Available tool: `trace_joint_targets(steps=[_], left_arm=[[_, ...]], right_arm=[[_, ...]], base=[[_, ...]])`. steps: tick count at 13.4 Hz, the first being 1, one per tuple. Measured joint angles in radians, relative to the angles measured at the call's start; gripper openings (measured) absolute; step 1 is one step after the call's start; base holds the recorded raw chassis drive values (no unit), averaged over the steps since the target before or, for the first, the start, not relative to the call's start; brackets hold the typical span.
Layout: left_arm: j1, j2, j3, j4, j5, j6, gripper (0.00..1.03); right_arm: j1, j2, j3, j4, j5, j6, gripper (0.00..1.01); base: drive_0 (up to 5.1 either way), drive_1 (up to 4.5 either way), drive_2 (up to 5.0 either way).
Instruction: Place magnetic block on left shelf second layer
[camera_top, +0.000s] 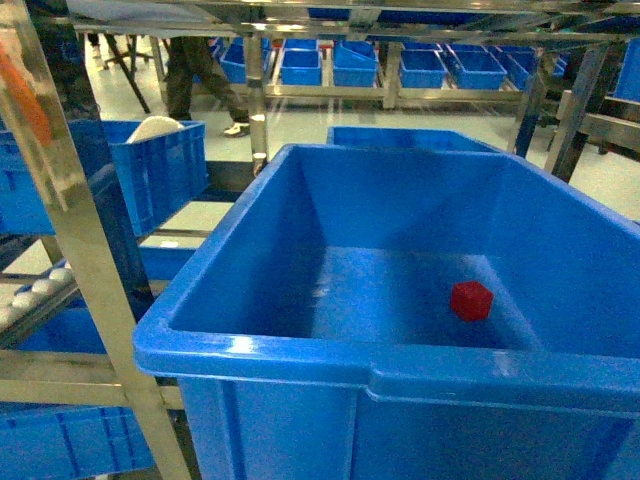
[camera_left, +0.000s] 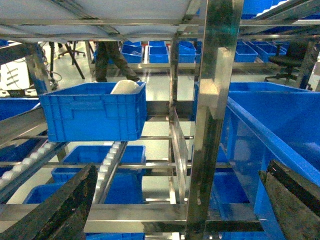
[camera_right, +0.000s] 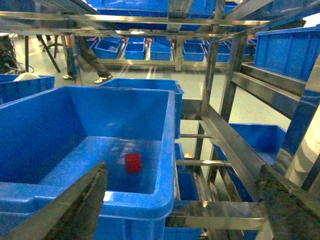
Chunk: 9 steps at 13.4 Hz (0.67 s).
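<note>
The red magnetic block lies loose on the floor of a large, deep blue crate, right of the middle. This crate sits on the left shelf second layer, a tier of steel rails. In the right wrist view the block shows inside the crate, ahead and to the left of my right gripper, which is open and empty outside the crate's near right corner. My left gripper is open and empty too, facing a steel upright to the left of the crate. Neither gripper shows in the head view.
A smaller blue crate holding a white object sits on white roller rails to the left. More blue crates lie on the tier below. Steel uprights and crossbars frame the rack. A person walks by the far shelves.
</note>
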Motion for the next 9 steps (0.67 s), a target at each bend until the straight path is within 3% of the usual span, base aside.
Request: trace_joint_targets(steps=[3, 9], left_arm=[[0.0, 0.0, 0.0, 0.0, 0.0, 0.0, 0.98], [0.0, 0.0, 0.0, 0.0, 0.0, 0.0, 0.98]], right_arm=[[0.0, 0.0, 0.0, 0.0, 0.0, 0.0, 1.0], [0.0, 0.0, 0.0, 0.0, 0.0, 0.0, 0.98]], base=[[0.0, 0.0, 0.0], [0.0, 0.0, 0.0]])
